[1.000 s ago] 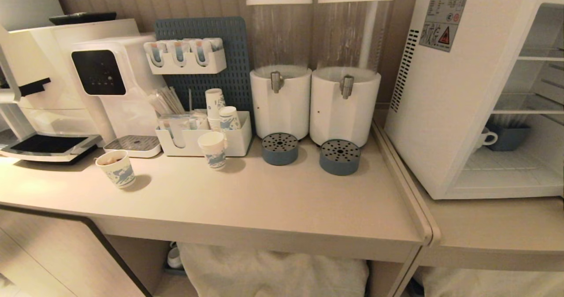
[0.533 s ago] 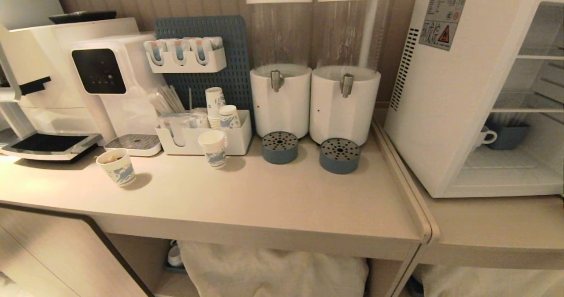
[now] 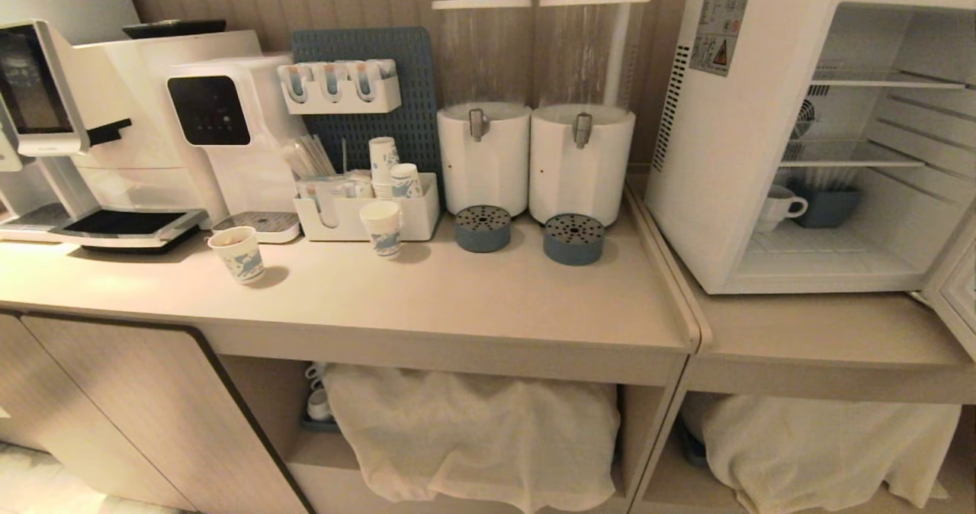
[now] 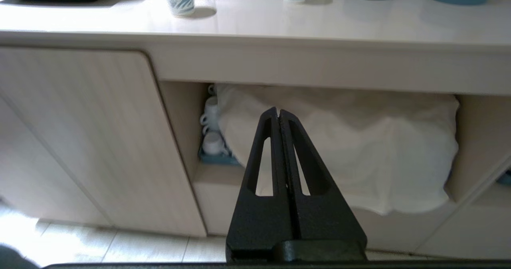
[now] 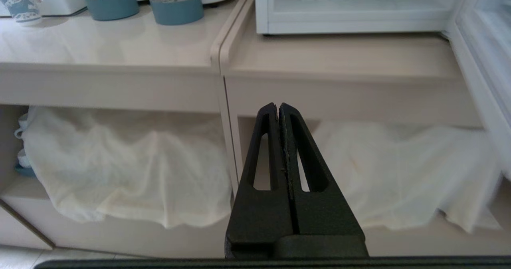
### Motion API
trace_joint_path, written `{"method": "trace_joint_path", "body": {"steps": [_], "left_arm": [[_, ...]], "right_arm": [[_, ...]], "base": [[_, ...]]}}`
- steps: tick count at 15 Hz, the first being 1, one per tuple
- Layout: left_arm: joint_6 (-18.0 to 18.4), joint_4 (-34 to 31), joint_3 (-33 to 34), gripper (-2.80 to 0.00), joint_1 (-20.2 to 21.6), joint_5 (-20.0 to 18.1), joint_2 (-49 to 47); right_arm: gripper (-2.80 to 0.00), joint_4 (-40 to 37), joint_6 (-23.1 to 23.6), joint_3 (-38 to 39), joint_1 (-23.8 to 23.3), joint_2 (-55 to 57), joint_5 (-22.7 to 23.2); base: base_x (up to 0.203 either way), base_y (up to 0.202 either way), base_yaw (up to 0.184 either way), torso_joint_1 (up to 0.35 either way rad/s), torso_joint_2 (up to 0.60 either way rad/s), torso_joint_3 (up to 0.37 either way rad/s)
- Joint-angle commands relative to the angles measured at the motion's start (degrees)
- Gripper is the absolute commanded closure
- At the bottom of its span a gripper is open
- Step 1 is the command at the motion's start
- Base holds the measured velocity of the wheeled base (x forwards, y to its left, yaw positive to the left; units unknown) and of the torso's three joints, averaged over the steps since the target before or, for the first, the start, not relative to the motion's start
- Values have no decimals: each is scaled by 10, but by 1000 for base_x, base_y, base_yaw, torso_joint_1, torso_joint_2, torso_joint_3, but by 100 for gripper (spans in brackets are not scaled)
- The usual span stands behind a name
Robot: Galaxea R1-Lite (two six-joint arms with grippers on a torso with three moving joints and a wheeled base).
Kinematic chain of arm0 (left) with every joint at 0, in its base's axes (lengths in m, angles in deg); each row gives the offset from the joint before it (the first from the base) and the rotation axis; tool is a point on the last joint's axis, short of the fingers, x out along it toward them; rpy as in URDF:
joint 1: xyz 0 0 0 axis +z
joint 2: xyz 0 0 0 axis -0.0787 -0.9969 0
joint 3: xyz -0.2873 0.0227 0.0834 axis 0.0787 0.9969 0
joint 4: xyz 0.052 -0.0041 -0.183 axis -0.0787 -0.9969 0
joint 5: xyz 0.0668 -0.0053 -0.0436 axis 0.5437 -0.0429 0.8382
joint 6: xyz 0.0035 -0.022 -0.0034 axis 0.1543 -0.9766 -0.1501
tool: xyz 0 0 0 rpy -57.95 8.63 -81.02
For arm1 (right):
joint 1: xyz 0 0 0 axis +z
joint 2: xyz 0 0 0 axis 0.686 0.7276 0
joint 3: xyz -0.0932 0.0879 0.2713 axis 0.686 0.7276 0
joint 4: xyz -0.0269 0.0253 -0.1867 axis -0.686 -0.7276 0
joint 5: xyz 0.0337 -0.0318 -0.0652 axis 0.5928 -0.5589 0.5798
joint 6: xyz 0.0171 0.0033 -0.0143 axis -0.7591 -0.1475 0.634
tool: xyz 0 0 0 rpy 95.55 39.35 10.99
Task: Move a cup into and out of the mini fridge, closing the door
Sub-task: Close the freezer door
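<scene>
Cup (image 3: pixel 776 207) sits inside the open mini fridge (image 3: pixel 713 163); door (image 3: pixel 957 289) ajar.

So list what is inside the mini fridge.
In the open mini fridge, the cup stands on the floor under two bare wire shelves, a blue tub beside it. The tub's contents and the cup's inside are hidden.

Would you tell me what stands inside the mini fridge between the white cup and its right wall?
In the head view, a blue container sits right of the cup on the mini fridge floor; beyond it, bare floor reaches the wall.
</scene>
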Motion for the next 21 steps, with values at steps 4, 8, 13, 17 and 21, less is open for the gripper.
{"method": "trace_joint_path", "body": {"steps": [4,8,13,17,21], "left_arm": [[0,0,0,0,0,0,-1],[0,0,0,0,0,0,-1],[1,0,0,0,0,0,-1],[1,0,0,0,0,0,-1],[1,0,0,0,0,0,-1]], "right_arm": [[0,0,0,3,0,1,0],[0,0,0,3,0,1,0],[0,0,0,3,1,1,0],[0,0,0,3,0,1,0],[0,0,0,3,0,1,0]], "base": [[-193,0,0,3,1,1],[-194,0,-1,4,1,2],[-60,0,0,-1,-1,2],[-1,-105,-1,1,4,4],[0,-196,-1,4,1,4]]}}
